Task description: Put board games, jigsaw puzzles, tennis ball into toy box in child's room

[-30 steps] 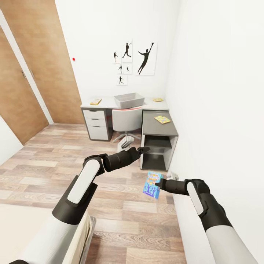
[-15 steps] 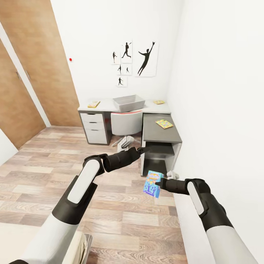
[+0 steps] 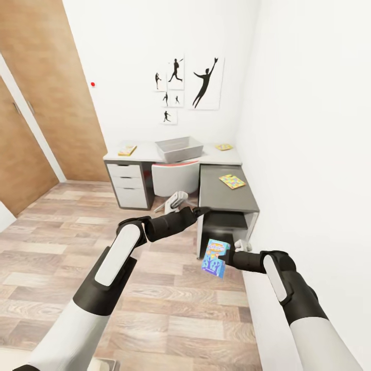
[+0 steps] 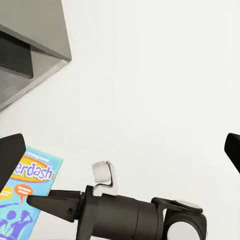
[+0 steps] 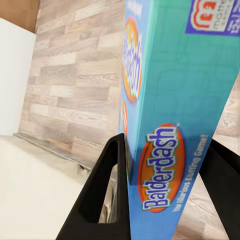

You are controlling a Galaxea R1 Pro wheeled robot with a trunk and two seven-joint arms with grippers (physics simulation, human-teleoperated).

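Keep right end effector (image 3: 224, 256) clamped on Balderdash box (image 3: 215, 258), left end effector (image 3: 202, 210) empty, wide open, approaching toy box (image 3: 179, 148) at counter's (image 3: 221, 193) back edge.

Blue board game (image 3: 215, 258), orange oval

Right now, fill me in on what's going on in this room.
The robot's right tool is clamped on a blue Balderdash board game, held upright above the wood floor. The left tool is empty. Ahead, the grey toy box sits on the L-shaped desk, beside flat toys.
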